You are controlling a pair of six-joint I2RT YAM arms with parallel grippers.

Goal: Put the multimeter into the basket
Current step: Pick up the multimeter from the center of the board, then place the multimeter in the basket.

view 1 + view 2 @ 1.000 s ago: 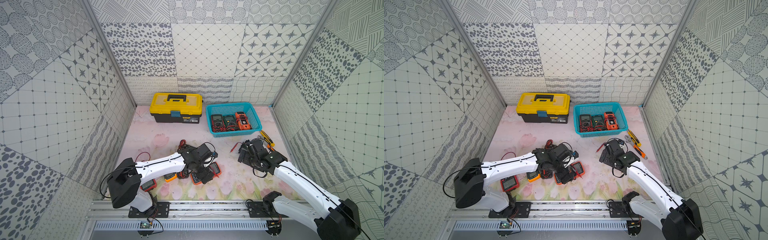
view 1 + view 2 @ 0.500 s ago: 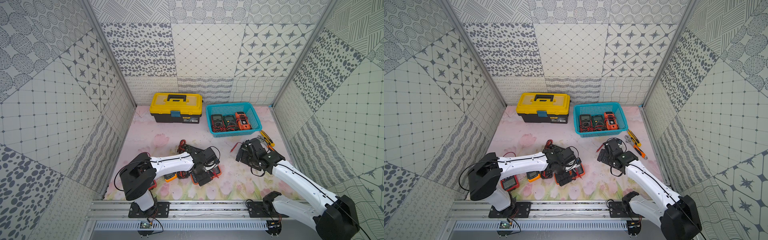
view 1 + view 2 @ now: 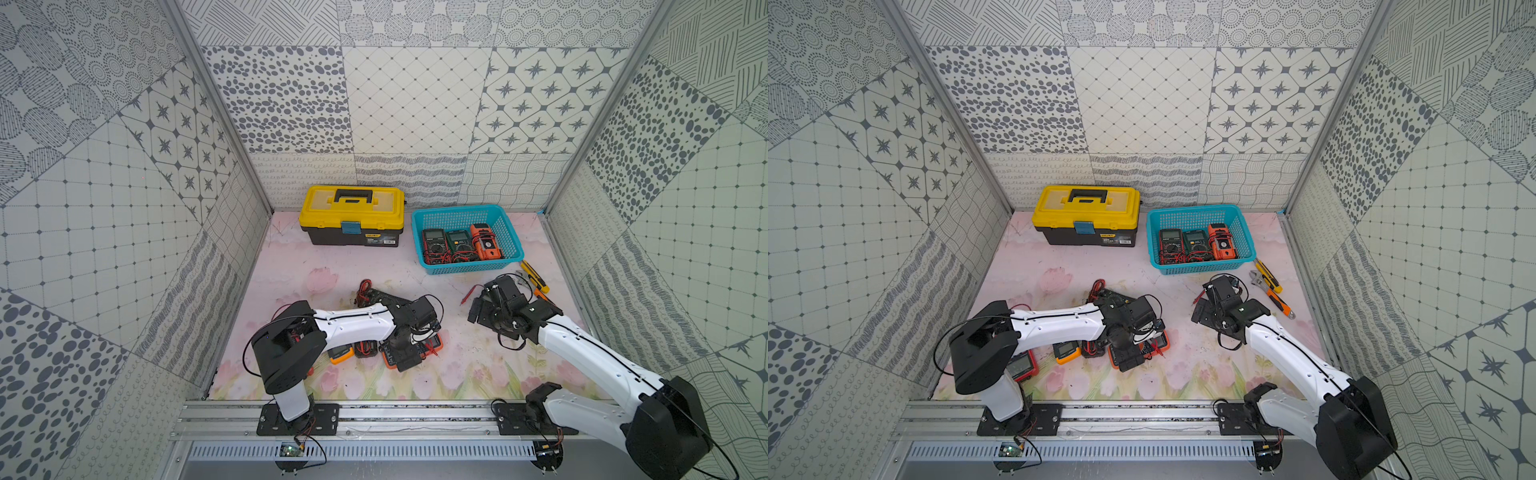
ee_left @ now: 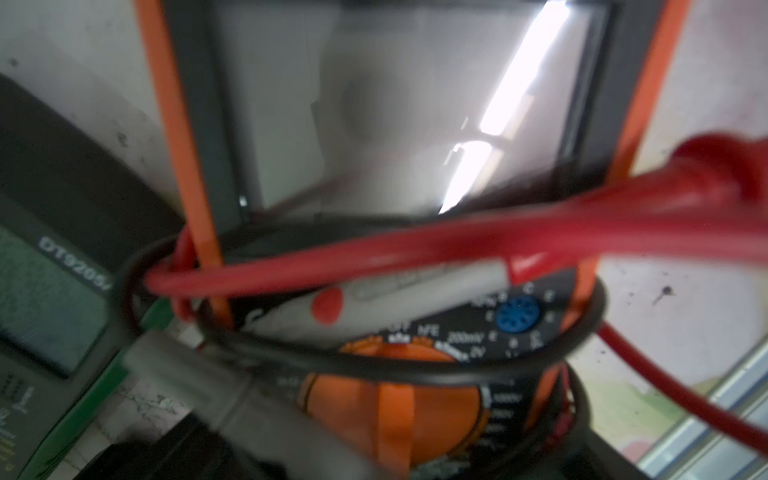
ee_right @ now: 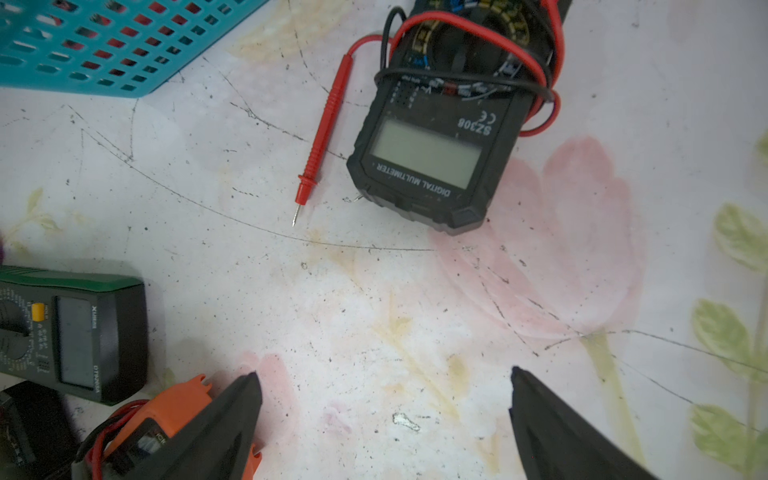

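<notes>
An orange multimeter (image 3: pixel 434 343) with red and black leads wound round it lies near the front of the mat. My left gripper (image 3: pixel 405 357) is down over it, jaws wide apart on either side of its body. The left wrist view is filled by its screen and orange dial (image 4: pixel 399 407), blurred and very close. I cannot tell whether the fingers touch it. The turquoise basket (image 3: pixel 465 216) stands at the back right and holds three multimeters. My right gripper (image 5: pixel 386 399) hangs open over bare mat, in front of the basket (image 5: pixel 83 41).
A yellow-lidded black toolbox (image 3: pixel 353 216) stands left of the basket. A black multimeter (image 5: pixel 428 153) with a loose red probe (image 5: pixel 320 137) lies mid-mat. A green-edged multimeter (image 5: pixel 75 336) and a yellow one (image 3: pixel 341 353) lie beside the orange one. A utility knife (image 3: pixel 534 274) and wrench (image 3: pixel 1258 280) lie at right.
My left arm has drawn its elbow in and its gripper has come down lower onto the orange multimeter. The right gripper has shifted slightly.
</notes>
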